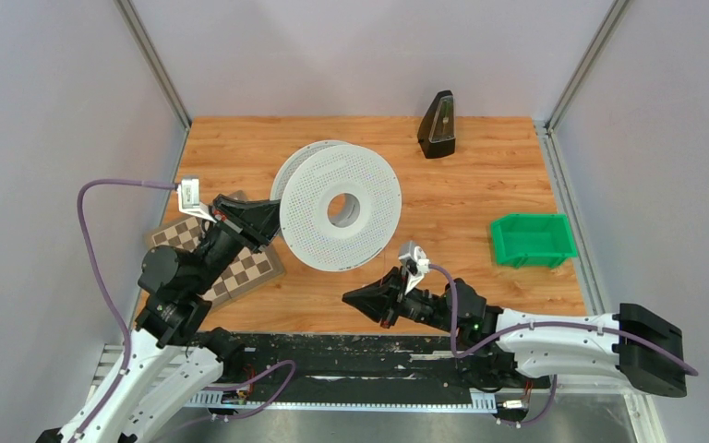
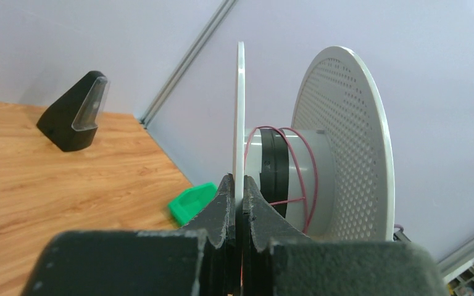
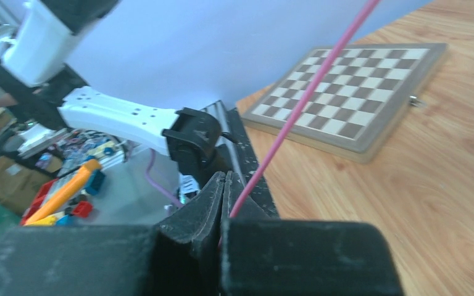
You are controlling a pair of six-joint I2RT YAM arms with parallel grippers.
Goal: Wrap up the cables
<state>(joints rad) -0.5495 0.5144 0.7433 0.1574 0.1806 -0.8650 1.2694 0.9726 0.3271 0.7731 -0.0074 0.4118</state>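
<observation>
Pinching perforated white spool (image 2: 345, 154), thin pink cable (image 3: 313, 94)

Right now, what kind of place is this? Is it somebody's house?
Probably a robot lab test cell, not a house. Plain panels box in the wooden table, the left end effector clamps a white spool, and the right end effector pinches a pink cable.

White perforated spool (image 1: 340, 208) tilted; pink cable (image 3: 311, 92) loosely looped round hub.
</observation>
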